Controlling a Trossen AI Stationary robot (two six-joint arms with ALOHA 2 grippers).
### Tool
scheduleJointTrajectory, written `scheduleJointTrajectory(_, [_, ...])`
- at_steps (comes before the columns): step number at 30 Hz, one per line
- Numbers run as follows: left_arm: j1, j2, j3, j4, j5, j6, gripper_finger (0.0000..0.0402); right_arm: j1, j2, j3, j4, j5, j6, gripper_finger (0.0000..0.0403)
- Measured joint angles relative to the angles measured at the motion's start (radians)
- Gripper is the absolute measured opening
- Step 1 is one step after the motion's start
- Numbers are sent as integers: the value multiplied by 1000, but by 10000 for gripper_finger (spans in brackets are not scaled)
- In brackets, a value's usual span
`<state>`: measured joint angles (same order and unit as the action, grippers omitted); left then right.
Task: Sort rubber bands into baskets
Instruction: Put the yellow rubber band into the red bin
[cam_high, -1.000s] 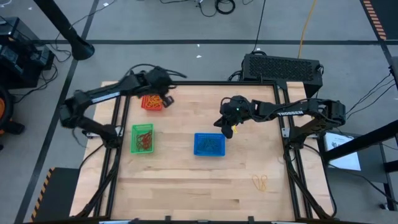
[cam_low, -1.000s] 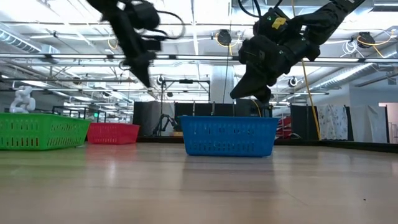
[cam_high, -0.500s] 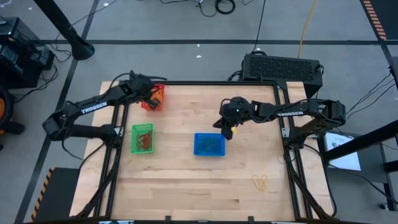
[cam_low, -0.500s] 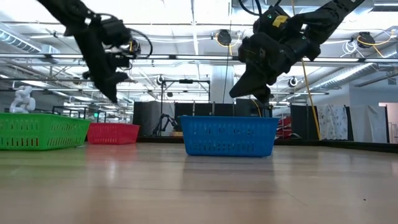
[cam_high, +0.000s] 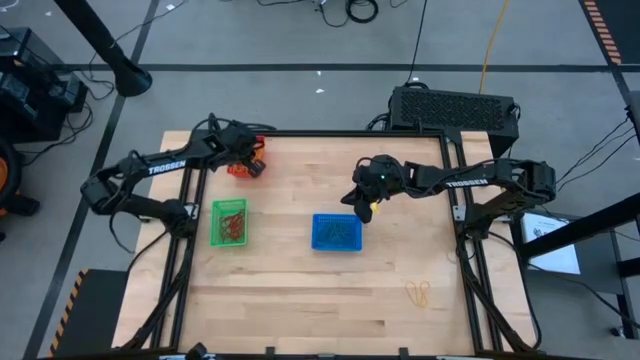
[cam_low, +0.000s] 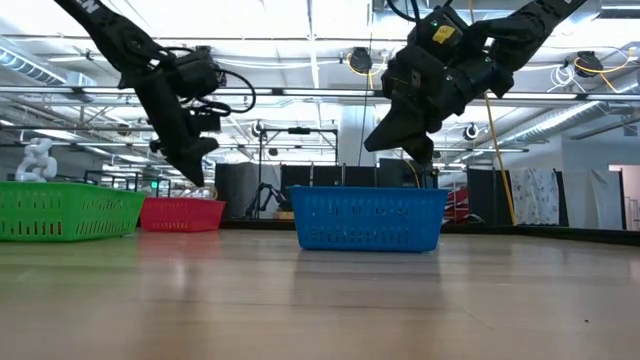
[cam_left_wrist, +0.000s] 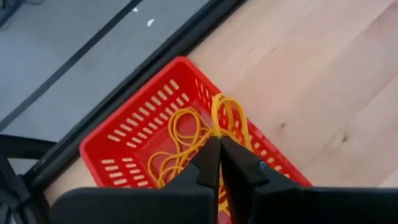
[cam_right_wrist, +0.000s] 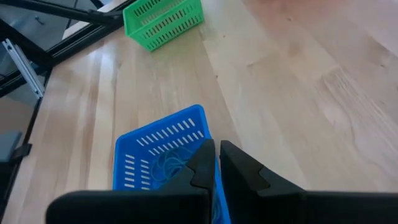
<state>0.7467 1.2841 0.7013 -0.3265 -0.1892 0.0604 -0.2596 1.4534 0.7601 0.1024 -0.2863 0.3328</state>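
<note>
Left wrist view shows the left claw (cam_left_wrist: 219, 144) pinching a yellow rubber band (cam_left_wrist: 227, 118) over the red basket (cam_left_wrist: 140, 121); releasing it looks next. Right claw (cam_right_wrist: 216, 152), pressed together, hovers above the blue basket (cam_right_wrist: 163, 140). More yellow bands (cam_high: 418, 292) lie on the desk (cam_high: 300, 300).

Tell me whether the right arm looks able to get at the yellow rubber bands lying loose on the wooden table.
Probably yes: the yellow rubber bands lie alone on bare wooden table on the right arm's side, nothing blocking them.

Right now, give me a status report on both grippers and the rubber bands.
Left gripper shut on yellow rubber bands over red perforated plastic basket. Right gripper shut, above blue perforated plastic basket. Nothing in the way.
</note>
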Motion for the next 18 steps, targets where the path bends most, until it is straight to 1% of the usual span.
scheduleJointTrajectory(4, [0, 18, 0, -7, -27, 7, 29, 4, 0, 0, -6, -1, 12, 18])
scheduleJointTrajectory(7, [-1, 15, 0, -10, -30, 28, 46, 12, 0, 0, -8, -2, 22, 18])
scheduleJointTrajectory(12, [-1, -5, 0, -3, -31, 34, 95, 16, 0, 0, -7, -4, 13, 18])
scheduleJointTrajectory(15, [-1, -10, 0, -10, -59, 54, 125, 16, 0, 0, -6, -4, 22, 18])
scheduleJointTrajectory(18, [-1, -11, 0, -17, -64, 78, 142, 19, 0, 0, -3, -4, 22, 18])
